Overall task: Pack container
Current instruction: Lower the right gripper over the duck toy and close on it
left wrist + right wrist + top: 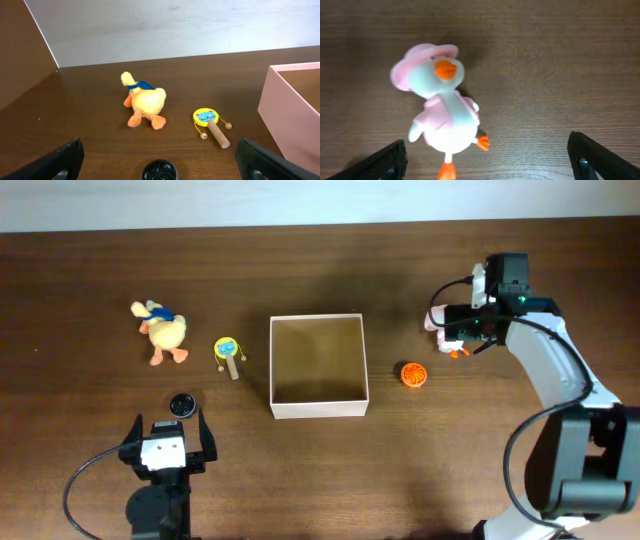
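- We see the container (320, 409) sitting square in the middle of the table (330, 480), its open top facing up, with white outer walls and a tan inside.
- Bare wood runs along all four of its walls. The widest stretch is on the near side, between the box and the two arm bases.
- The far edge of the table meets a pale strip (300, 200), and a broad band of clear wood lies between that edge and the box.
- The left gripper (168, 420) is held well above the near left of the table. Its fingers (60, 160) are spread wide, with nothing between them.
- A small black disc (181, 404) lies just beyond that gripper, between it and the toys further off.
- A rattle drum (228, 352) with a yellow face and a wooden handle lies just left of the container's left wall, apart from it.
- A yellow plush duck (163, 330) lies further left, near the drum but not touching it.
- The right gripper (447, 332) is over the far right of the table, well apart from the box. Its fingers (600, 155) are held wide apart.
- A white duck in a pink hat (442, 120) lies on the wood under that gripper, nearer its one finger than the other. We see neither finger touching it.
- An orange ball (414, 374) rests between the container's right wall and the right arm, near the wall and touching neither.
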Action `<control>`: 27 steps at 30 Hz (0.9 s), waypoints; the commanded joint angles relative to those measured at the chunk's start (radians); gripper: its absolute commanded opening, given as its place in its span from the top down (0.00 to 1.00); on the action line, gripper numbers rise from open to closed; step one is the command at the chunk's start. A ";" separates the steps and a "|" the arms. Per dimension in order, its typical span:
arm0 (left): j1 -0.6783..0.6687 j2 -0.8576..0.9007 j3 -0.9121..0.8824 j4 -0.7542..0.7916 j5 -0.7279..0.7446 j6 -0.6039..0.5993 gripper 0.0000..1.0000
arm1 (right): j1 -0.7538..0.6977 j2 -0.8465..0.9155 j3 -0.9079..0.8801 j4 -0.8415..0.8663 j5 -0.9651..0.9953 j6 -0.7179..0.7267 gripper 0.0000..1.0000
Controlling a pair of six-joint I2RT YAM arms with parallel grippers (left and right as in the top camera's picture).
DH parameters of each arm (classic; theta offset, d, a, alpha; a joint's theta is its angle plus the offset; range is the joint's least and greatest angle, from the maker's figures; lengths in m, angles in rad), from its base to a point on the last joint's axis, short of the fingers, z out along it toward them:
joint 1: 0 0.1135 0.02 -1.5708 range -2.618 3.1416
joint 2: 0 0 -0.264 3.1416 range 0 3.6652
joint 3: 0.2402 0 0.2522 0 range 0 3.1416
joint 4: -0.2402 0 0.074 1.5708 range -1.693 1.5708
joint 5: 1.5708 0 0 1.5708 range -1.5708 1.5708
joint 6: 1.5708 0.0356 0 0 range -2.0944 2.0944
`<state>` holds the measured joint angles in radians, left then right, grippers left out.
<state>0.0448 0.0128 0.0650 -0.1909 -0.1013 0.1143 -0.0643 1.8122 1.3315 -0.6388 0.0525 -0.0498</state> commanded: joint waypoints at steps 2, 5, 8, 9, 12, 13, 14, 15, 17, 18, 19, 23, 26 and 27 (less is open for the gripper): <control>-0.006 -0.007 -0.008 0.003 0.008 -0.005 0.01 | -0.002 0.076 0.015 0.004 -0.047 0.013 0.08; -0.006 -0.007 -0.008 0.003 0.008 -0.005 0.01 | -0.002 0.093 0.015 0.014 -0.099 0.029 0.08; -0.006 -0.007 -0.008 0.003 0.008 -0.005 0.01 | -0.002 0.095 0.015 0.023 -0.122 0.033 0.09; -0.006 -0.006 -0.008 0.003 0.008 -0.005 0.01 | -0.002 0.095 0.015 0.023 -0.137 0.034 0.08; -0.006 -0.007 -0.008 0.003 0.008 -0.005 0.01 | 0.000 0.097 0.015 0.018 -0.169 0.040 0.08; -0.006 -0.007 -0.008 0.003 0.008 -0.005 0.01 | 0.001 0.097 0.015 0.015 -0.173 0.050 0.09; -0.006 -0.007 -0.008 0.003 0.008 -0.005 0.01 | 0.001 0.097 0.015 0.015 -0.174 0.066 0.09; -0.006 -0.007 -0.008 0.003 0.008 -0.005 0.01 | 0.001 0.097 0.015 0.015 -0.177 0.081 0.09; -0.006 -0.007 -0.008 0.003 0.008 -0.005 0.01 | 0.001 0.097 0.015 0.011 -0.177 0.089 0.08; -0.006 -0.007 -0.008 0.003 0.008 -0.005 0.01 | 0.001 0.097 0.015 0.008 -0.177 0.093 0.09; -0.006 -0.007 -0.008 0.003 0.008 -0.005 0.01 | 0.001 0.097 0.015 0.003 -0.177 0.093 0.10; -0.006 -0.007 -0.008 0.003 0.008 -0.005 0.01 | 0.001 0.097 0.015 -0.008 -0.177 0.093 0.13; -0.006 -0.007 -0.008 0.003 0.008 -0.005 0.01 | 0.001 0.098 0.015 0.002 -0.177 0.093 0.13; -0.006 -0.006 -0.008 0.004 0.008 -0.005 0.01 | 0.001 0.098 0.015 0.008 -0.177 0.093 0.12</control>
<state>0.0448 0.0128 0.0650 -0.1909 -0.1013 0.1146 -0.0658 1.9038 1.3327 -0.6422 -0.1116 0.0307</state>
